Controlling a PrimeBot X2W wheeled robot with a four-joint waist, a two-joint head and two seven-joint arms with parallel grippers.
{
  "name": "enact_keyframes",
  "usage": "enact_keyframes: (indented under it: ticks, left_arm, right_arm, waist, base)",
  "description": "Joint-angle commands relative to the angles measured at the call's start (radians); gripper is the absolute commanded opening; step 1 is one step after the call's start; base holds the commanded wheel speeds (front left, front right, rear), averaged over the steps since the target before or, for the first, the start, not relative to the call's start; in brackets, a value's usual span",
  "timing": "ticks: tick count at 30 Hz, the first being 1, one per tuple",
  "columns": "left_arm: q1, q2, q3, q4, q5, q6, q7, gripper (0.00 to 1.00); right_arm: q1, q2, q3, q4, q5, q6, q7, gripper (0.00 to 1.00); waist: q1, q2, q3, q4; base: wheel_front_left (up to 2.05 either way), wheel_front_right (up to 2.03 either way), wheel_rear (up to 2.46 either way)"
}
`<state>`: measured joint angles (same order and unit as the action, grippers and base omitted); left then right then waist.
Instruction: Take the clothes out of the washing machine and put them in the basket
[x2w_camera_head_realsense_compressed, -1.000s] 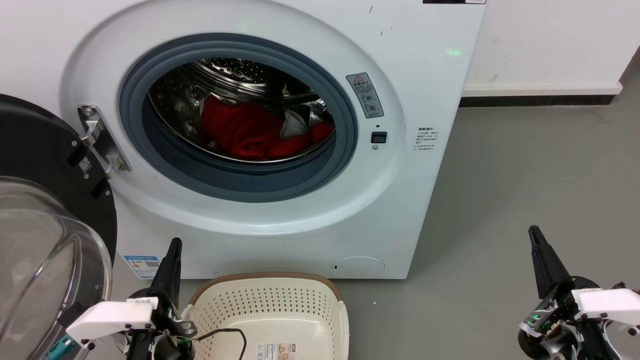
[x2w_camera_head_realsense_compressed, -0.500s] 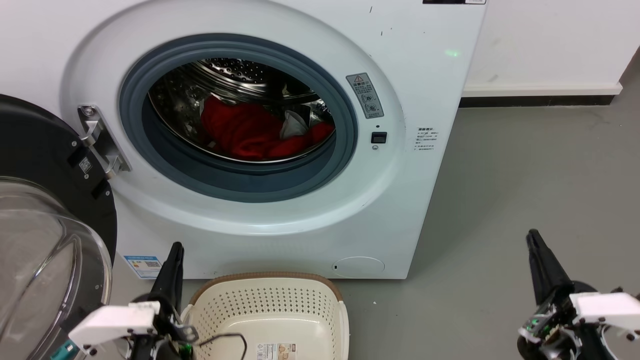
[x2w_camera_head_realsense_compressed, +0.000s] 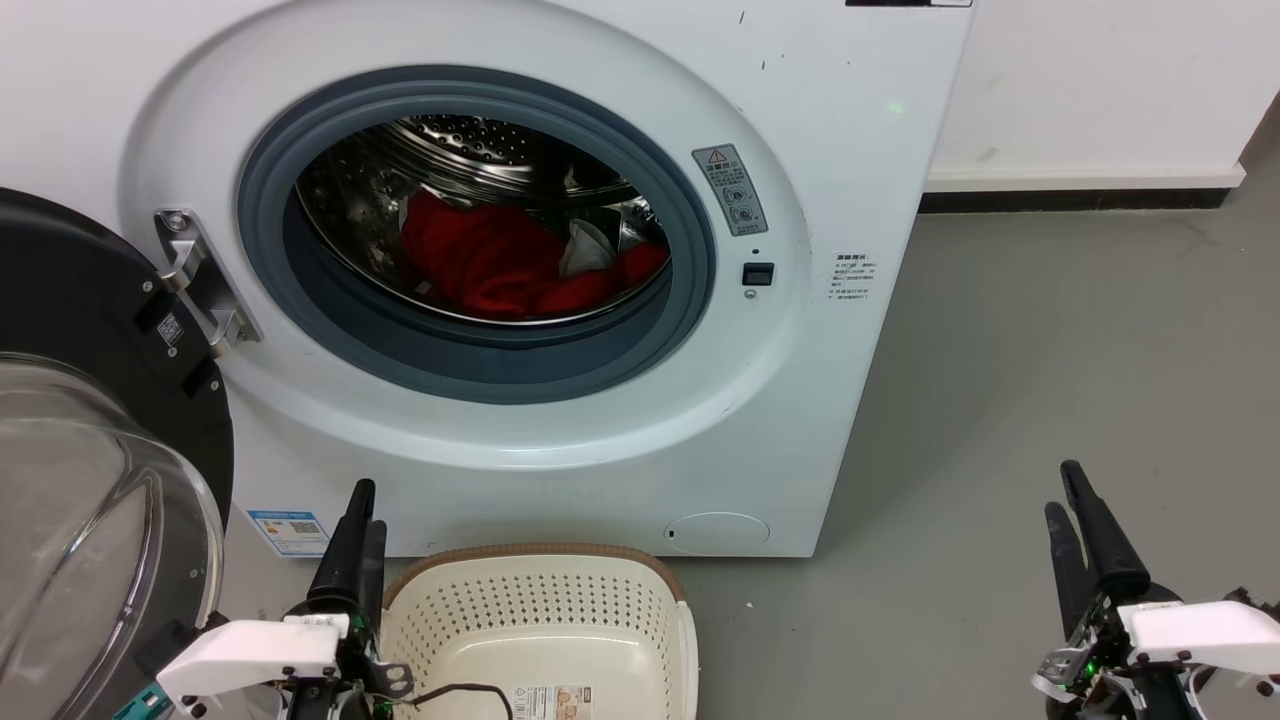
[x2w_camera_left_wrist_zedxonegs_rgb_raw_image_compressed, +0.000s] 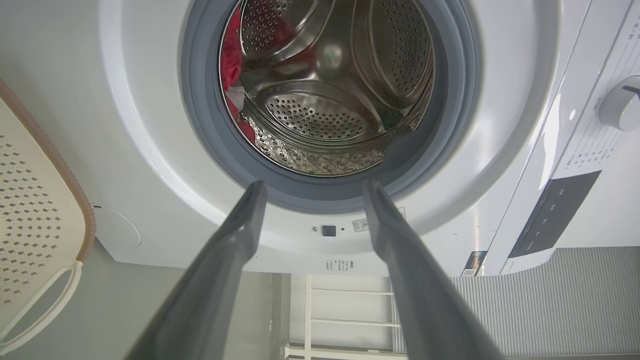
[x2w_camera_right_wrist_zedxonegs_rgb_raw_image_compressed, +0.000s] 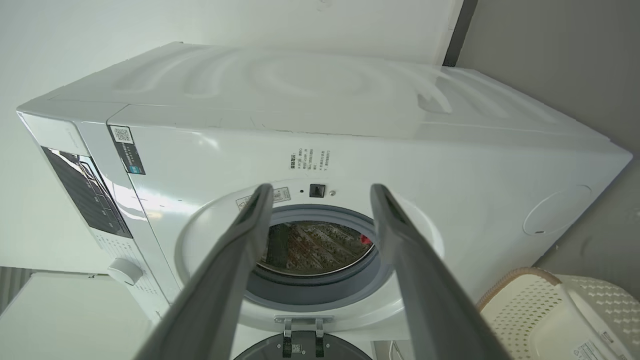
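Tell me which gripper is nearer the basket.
The left gripper, right beside the basket's brown rim; the right gripper stands well off over grey floor.

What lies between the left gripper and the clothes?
Head view: between left gripper and clothes lie the washing machine front and its grey porthole rim.

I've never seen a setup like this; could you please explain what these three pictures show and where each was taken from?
The wide picture comes from a camera on the robot's head, looking down at a white washing machine with its door swung open leftward. Red clothes lie in the steel drum. A cream basket stands on the grey floor before it, without clothes. The dark prongs at the lower corners are the left gripper and right gripper. The other two pictures come from wrist cameras looking along each gripper's fingers toward the porthole. Both grippers are open and hold nothing.
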<state>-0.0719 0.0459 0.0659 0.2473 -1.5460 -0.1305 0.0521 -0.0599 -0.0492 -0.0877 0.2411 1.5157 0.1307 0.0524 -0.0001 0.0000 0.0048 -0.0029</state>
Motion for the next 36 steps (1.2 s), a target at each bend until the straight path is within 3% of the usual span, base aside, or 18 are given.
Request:
enact_keyframes:
  ticks: [1,20,36]
  left_arm:
    - [-0.03,0.003,-0.004,-0.025,0.025,0.0,-0.01,1.0]
    - [-0.038,0.01,-0.051,-0.079,0.415,0.0,-0.088,1.0]
    - [-0.051,0.027,-0.069,-0.102,0.652,0.0,-0.14,1.0]
  right_arm:
    - [-0.011,-0.003,-0.001,-0.027,-0.037,0.0,-0.01,1.0]
    - [0.024,-0.002,0.019,-0.103,-0.525,0.0,-0.078,1.0]
    - [0.038,-0.002,0.028,-0.154,-0.777,0.0,-0.092,1.0]
  waist:
    - [0.0001,0.0,0.0,0.0]
    - [0.0001,0.0,0.0,-0.005]
    - [0.0001,0.0,0.007,-0.011]
  base:
    - [0.0,0.0,0.0]
    - [0.0,0.0,0.0]
    - [0.0,0.0,0.0]
